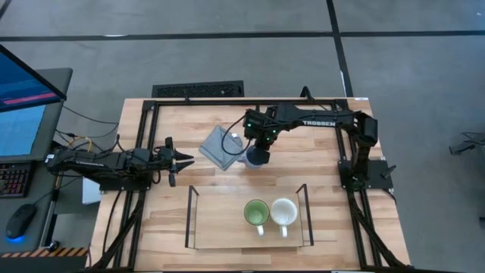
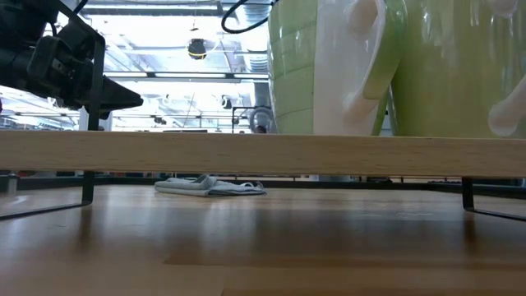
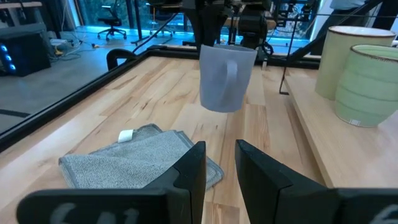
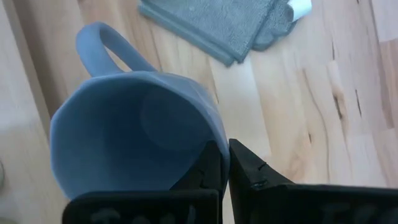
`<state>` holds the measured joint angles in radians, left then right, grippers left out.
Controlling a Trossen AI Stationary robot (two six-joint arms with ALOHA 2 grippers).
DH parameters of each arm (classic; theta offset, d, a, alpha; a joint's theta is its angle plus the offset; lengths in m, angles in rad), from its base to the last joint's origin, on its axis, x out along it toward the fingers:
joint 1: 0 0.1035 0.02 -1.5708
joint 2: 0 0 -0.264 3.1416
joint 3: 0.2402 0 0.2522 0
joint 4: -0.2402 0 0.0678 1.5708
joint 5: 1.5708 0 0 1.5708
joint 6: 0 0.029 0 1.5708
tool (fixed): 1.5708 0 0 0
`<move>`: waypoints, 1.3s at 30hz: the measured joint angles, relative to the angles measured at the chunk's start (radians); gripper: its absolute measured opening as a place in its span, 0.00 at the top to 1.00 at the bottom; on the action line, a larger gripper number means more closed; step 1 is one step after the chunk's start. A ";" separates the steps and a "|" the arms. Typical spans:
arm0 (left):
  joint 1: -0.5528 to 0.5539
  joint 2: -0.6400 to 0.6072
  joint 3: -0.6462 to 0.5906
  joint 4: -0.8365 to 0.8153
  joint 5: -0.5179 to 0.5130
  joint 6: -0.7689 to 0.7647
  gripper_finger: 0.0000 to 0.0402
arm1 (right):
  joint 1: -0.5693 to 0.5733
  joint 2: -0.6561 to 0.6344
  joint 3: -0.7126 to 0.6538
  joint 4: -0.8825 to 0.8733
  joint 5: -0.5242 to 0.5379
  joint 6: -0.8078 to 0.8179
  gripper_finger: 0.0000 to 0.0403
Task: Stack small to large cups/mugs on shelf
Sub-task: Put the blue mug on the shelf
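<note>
My right gripper (image 1: 258, 141) is shut on the blue-grey mug (image 1: 258, 156), which is held over the table's middle, next to the grey folded cloth (image 1: 222, 146). The mug also shows in the left wrist view (image 3: 225, 76). The green mug (image 1: 256, 213) and the cream-white mug (image 1: 283, 211) stand upright side by side on the light-wood shelf (image 1: 220, 220) near the front edge. My left gripper (image 1: 180, 159) hovers narrowly open and empty left of the cloth, pointing at the mug. In the low view the blue-grey mug is hidden behind the shelf's mugs. My right gripper pinches the mug's wall at the rim (image 4: 214, 144), on the side opposite the handle (image 4: 109, 46). One finger (image 4: 208, 167) is inside the mug and one (image 4: 252, 169) outside. The fingers come from above, pointing down. The mug hangs mouth up, slightly tilted, lifted clear of the table (image 3: 225, 76).
The cloth lies flat on the tabletop just left of the held mug (image 3: 134, 155). The shelf has thin black wire ends (image 1: 191, 216) and bare board left of the green mug. A monitor and keyboard stand beyond the table's left edge (image 1: 19, 106).
</note>
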<state>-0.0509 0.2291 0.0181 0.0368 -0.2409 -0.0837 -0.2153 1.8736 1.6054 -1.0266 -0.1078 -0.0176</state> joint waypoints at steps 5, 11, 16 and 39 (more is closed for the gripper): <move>0.000 0.000 0.000 0.000 0.000 0.000 0.81 | 0.006 0.016 -0.002 -0.012 0.002 -0.003 0.95; 0.000 0.000 0.000 0.000 0.000 0.000 0.81 | 0.016 0.042 -0.002 -0.023 0.001 -0.008 0.95; 0.000 0.000 0.000 0.000 0.000 0.000 0.81 | 0.020 0.079 -0.004 -0.041 0.000 -0.017 0.95; 0.000 0.000 0.000 -0.001 0.001 0.000 0.81 | 0.025 0.090 -0.004 0.009 0.004 -0.043 0.89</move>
<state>-0.0505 0.2295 0.0183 0.0360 -0.2398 -0.0834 -0.1902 1.9633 1.6016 -1.0175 -0.1036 -0.0608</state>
